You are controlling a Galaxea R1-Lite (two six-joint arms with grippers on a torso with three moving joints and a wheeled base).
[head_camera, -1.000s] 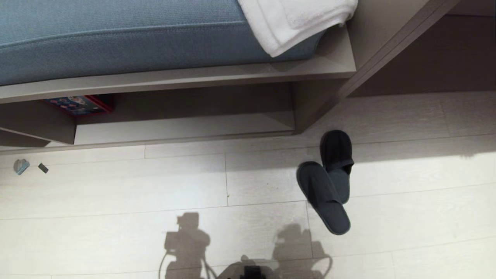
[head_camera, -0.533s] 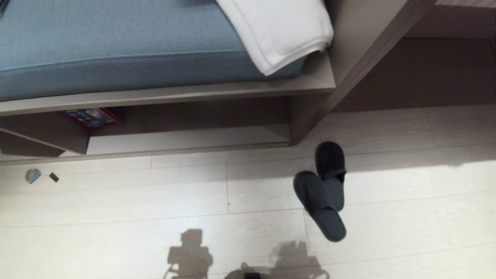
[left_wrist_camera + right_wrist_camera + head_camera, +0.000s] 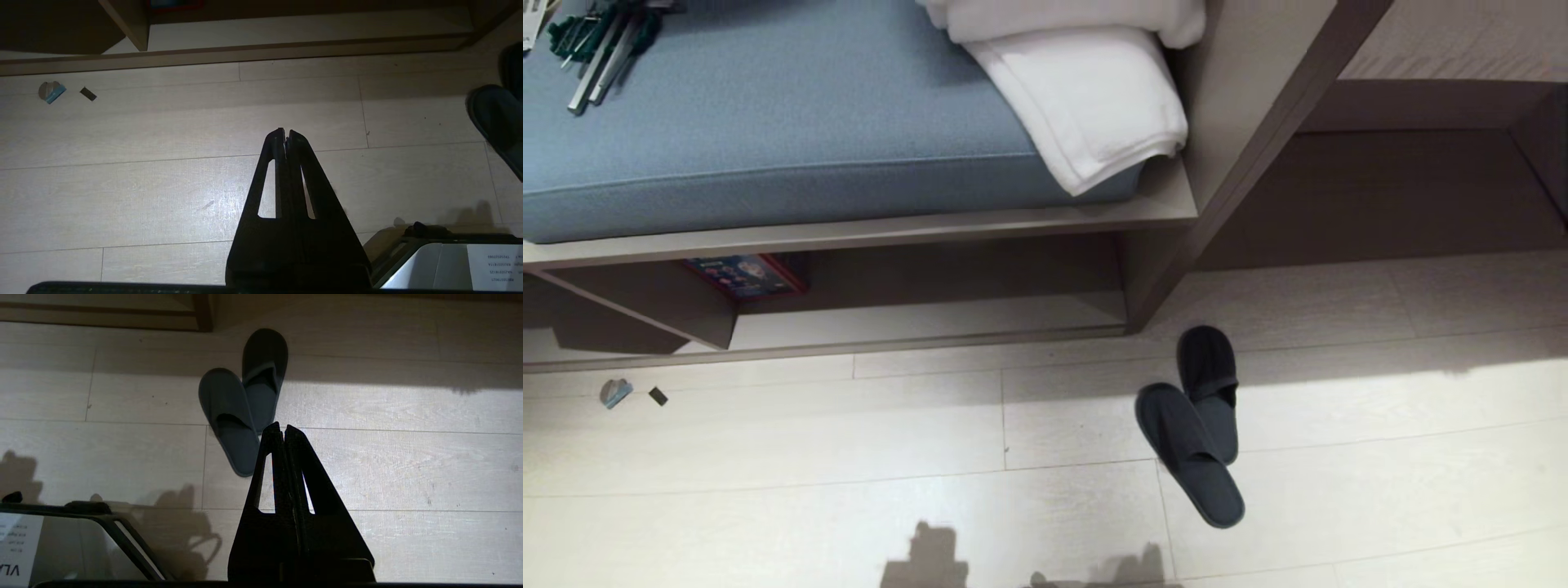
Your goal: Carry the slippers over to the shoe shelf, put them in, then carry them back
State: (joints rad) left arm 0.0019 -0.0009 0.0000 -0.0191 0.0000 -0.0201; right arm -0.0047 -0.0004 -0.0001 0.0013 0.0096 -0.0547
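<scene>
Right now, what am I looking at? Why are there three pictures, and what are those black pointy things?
These come from a robot with two arms. One picture is from a camera on its head, looking down at the floor. The other two are from cameras on its wrists, just behind its pinchers. The black pointy shapes are those pinchers: the left gripper and the right gripper. Both are shut and hold nothing; they hang above the floor.

On the pale wood floor lie the slippers, dark and soft, one partly over the other. Behind them is the shoe shelf, a low open space under a bench with a blue cushion and white towels. Two small scraps lie on the floor to the left.

The slippers are not in the shelf.
</scene>
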